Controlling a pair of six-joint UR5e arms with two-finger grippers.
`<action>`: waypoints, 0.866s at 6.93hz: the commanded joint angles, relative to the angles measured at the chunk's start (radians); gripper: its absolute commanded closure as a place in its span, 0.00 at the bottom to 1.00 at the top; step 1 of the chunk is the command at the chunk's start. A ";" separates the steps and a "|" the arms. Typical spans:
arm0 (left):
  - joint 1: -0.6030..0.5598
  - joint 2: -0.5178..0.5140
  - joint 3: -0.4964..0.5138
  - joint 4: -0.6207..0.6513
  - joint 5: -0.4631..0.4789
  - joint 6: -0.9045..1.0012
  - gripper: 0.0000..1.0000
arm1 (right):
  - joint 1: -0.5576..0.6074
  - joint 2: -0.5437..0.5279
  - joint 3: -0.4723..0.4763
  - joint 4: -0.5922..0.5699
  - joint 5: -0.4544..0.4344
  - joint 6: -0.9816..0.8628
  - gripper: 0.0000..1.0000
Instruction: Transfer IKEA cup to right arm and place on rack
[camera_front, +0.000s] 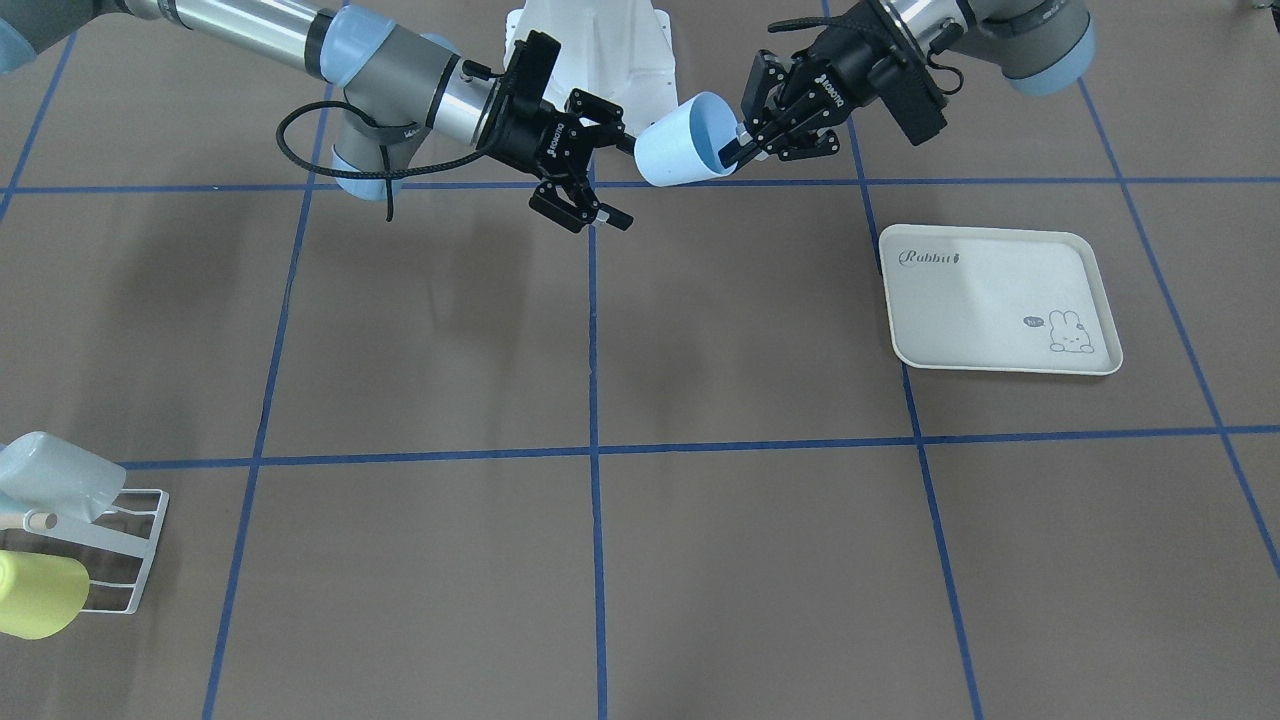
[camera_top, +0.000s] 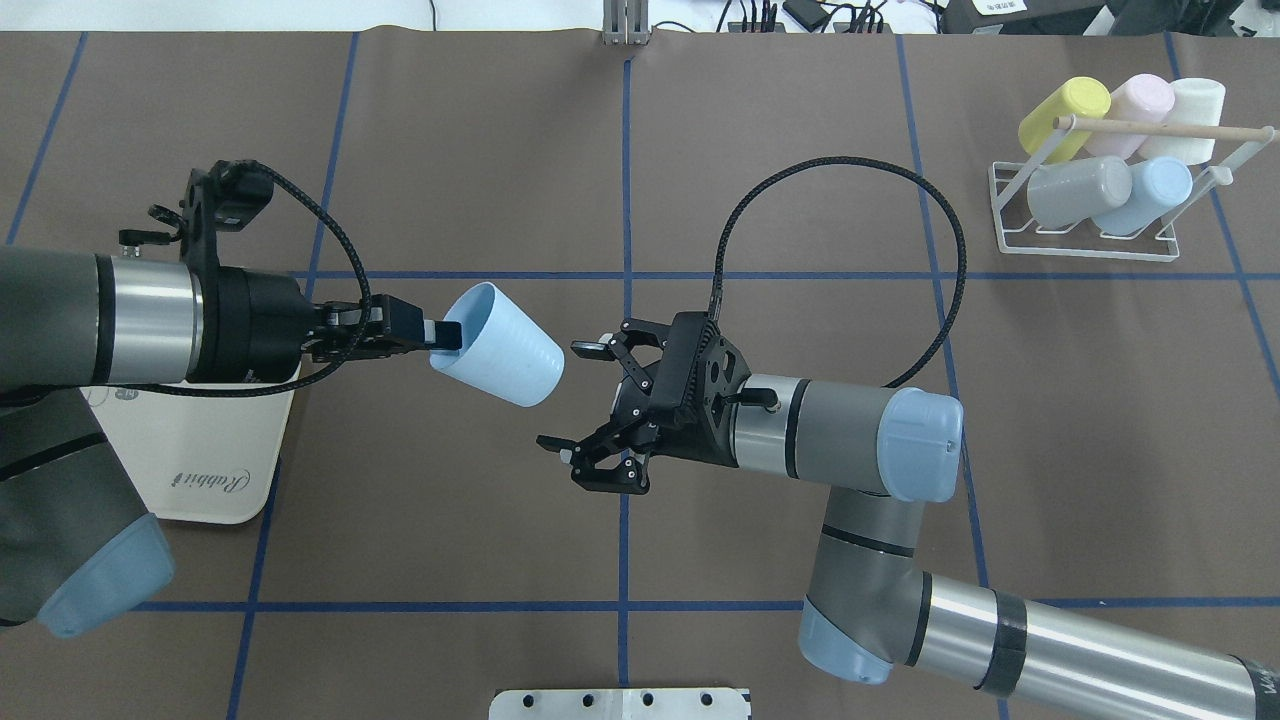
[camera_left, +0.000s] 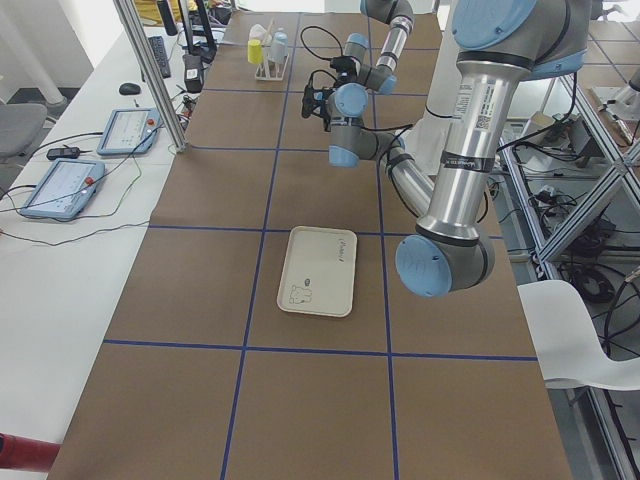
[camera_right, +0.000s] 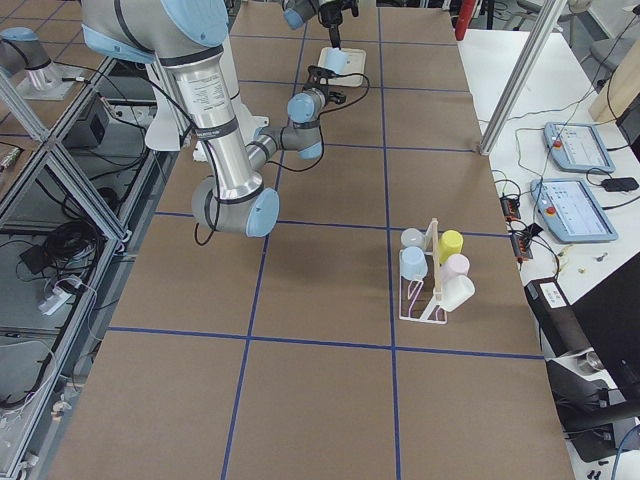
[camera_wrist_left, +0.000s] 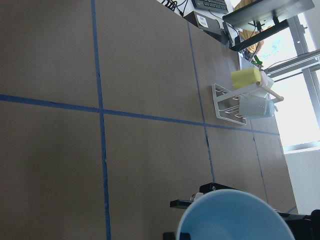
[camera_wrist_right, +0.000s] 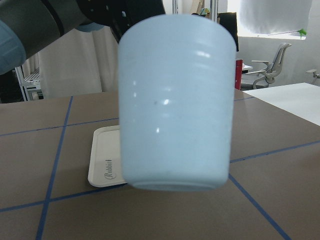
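A light blue IKEA cup (camera_top: 500, 346) hangs above the table, tilted on its side. My left gripper (camera_top: 444, 336) is shut on its rim, one finger inside the mouth (camera_front: 735, 152). The cup's base points at my right gripper (camera_top: 568, 395), which is open and close to that base without closing on it (camera_front: 620, 180). The cup (camera_wrist_right: 175, 100) fills the right wrist view; only its rim (camera_wrist_left: 235, 217) shows in the left wrist view. The white wire rack (camera_top: 1090, 238) stands at the far right of the table with several cups on it.
A cream rabbit-print tray (camera_top: 205, 465) (camera_front: 1000, 300) lies under my left arm. The rack (camera_front: 135, 555) sits near the table corner, with a wooden dowel (camera_top: 1150, 127) across its top. Blue tape lines cross the brown table cover.
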 joint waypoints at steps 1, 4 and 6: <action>0.025 -0.015 0.022 0.000 0.014 0.001 1.00 | -0.001 0.002 0.003 0.001 -0.002 -0.010 0.01; 0.057 -0.035 0.056 0.000 0.053 0.001 1.00 | -0.001 0.002 0.007 0.001 -0.002 -0.010 0.01; 0.072 -0.035 0.065 0.000 0.076 0.001 1.00 | -0.001 0.003 0.009 0.001 -0.002 -0.008 0.02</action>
